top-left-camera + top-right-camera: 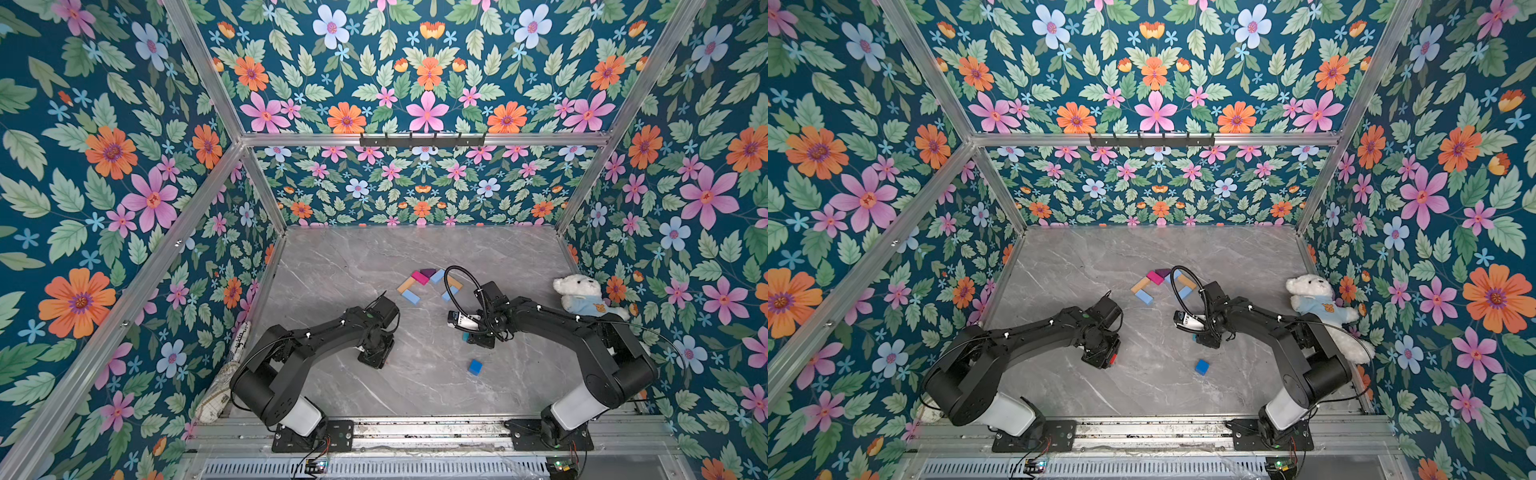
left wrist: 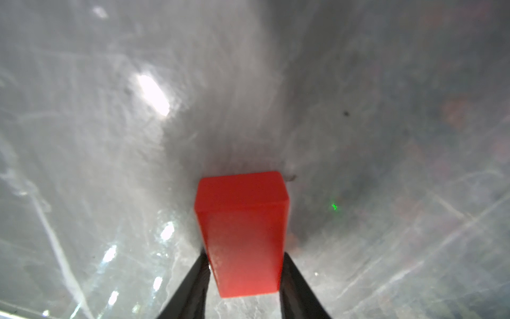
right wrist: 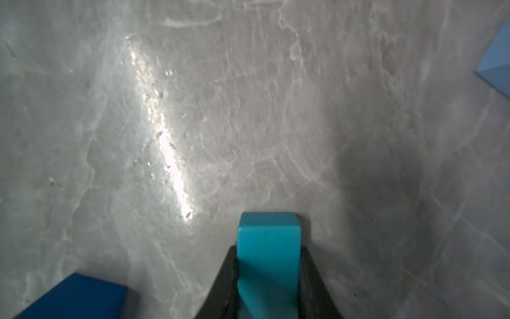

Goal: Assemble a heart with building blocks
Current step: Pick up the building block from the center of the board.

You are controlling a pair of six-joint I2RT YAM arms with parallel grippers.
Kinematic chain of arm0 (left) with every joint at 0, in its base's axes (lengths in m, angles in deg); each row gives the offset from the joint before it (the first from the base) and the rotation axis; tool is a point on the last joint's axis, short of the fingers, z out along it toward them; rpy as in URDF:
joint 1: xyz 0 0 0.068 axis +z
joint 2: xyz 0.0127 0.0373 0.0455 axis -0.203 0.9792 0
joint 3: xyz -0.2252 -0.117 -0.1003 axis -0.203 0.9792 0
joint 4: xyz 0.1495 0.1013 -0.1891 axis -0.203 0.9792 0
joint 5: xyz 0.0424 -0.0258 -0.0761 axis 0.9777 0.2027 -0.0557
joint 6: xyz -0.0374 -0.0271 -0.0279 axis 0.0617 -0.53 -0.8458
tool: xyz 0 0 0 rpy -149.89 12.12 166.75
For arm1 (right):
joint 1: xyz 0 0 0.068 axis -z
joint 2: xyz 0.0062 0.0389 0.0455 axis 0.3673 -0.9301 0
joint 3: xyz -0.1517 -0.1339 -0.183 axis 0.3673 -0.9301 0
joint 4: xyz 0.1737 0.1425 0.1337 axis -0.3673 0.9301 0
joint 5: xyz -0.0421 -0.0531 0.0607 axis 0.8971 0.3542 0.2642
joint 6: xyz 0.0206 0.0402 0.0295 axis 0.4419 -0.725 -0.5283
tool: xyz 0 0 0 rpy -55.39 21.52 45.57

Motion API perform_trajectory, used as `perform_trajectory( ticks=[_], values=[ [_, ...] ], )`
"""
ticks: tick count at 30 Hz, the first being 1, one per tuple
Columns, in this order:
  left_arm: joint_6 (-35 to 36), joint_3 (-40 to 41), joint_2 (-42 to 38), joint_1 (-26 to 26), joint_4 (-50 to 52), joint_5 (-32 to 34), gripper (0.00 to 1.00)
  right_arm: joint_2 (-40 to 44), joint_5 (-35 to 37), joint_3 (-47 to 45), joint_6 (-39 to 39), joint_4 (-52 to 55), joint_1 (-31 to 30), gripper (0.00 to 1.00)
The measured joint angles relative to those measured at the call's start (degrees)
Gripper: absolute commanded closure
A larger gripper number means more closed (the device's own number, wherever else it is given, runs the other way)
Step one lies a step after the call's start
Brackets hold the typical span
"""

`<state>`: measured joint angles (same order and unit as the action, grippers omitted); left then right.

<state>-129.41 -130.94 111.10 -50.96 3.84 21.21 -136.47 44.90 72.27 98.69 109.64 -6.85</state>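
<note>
Overhead: glossy grey marbled tabletop [image 1: 332, 257], walled by floral wallpaper [image 1: 428, 62] on aluminium framing [image 1: 419, 139]. Half-built heart [image 1: 420, 277] lies mid-table toward the back wall, with a loose blue block [image 1: 475, 367] nearer the arms. Left gripper [image 2: 245, 255] is closing on a red block [image 2: 242, 221]; right gripper [image 3: 267, 248] pinches a teal block [image 3: 269, 226]. Plush bear [image 1: 582, 293] against right wall.

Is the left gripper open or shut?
Partly open, still closing on the red block: in the left wrist view the left gripper straddles it.
</note>
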Motion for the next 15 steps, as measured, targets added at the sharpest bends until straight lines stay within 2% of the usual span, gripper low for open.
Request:
perform_trajectory(
  ticks=[2, 3, 9, 15],
  values=[
    [0.76, -0.5, 0.37, 0.48, -0.2, 0.07, 0.64, 0.74, 0.15, 0.04, -1.01, 0.07, -0.04, 0.98],
    [1.42, -0.81, 0.59, 0.66, -0.2, 0.13, 0.65, 1.01, 0.22, 0.11, -1.33, 0.39, -0.02, 1.0],
    [6.14, -6.97, 4.76, 1.11, 0.74, 3.08, 0.67, 1.95, 2.95, 5.14, -6.29, 8.59, 2.36, 1.0],
    [13.88, -20.33, 12.17, 0.55, 5.01, 5.55, 0.68, 2.36, 1.66, 13.4, -16.92, 9.18, 3.58, 1.0]
  ],
)
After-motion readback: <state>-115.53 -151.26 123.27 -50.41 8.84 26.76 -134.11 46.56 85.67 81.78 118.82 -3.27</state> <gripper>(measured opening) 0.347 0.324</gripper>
